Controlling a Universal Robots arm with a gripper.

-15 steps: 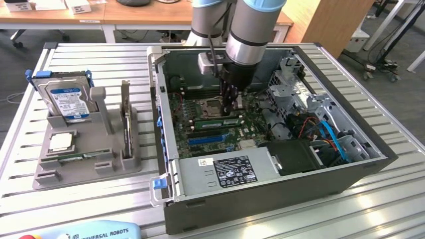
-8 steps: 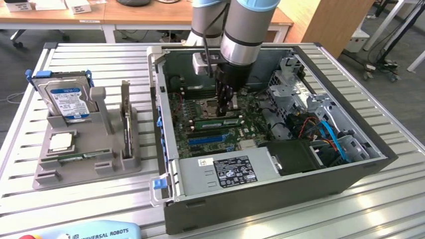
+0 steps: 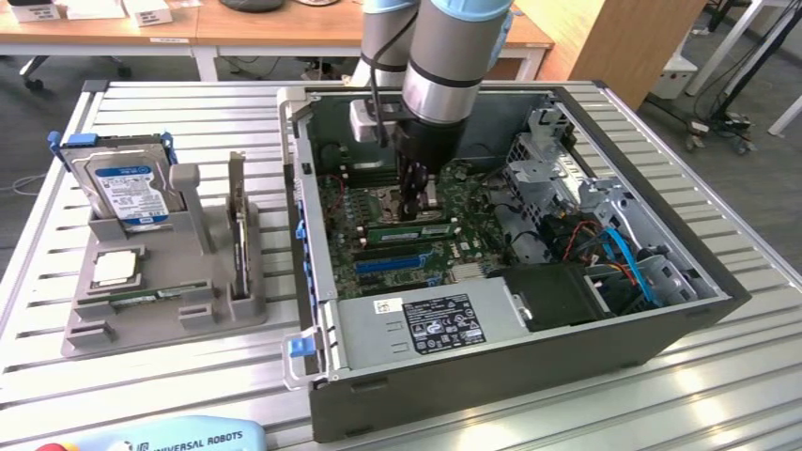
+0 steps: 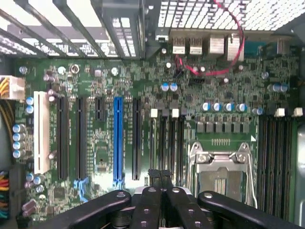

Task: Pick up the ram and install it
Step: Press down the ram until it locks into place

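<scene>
On the exterior view's left we see a grey holder (image 3: 239, 305) carrying a hard drive (image 3: 123, 188) and a square silver processor chip (image 3: 113, 268). Moving right, we come to the open computer case (image 3: 319, 272), where the arm reaches down over the motherboard (image 3: 470, 202). The gripper (image 3: 415, 199) hangs low above the black memory slots. In the wrist view the gripper (image 4: 160, 174) has its fingertips pressed together, and we see nothing between them. Just beside the tips we make out the ram (image 3: 408, 228), a long, thin green strip lying along the slots, apart from the gripper. Whether it is fully seated we cannot tell. We judge it light and stiff but fragile. It is best taken by its bare long edges near the middle, keeping clear of the chips and the contact edge, and it would not stand twisting. Further right sit a metal drive cage (image 3: 551, 160) and blue cables (image 3: 626, 254).
</scene>
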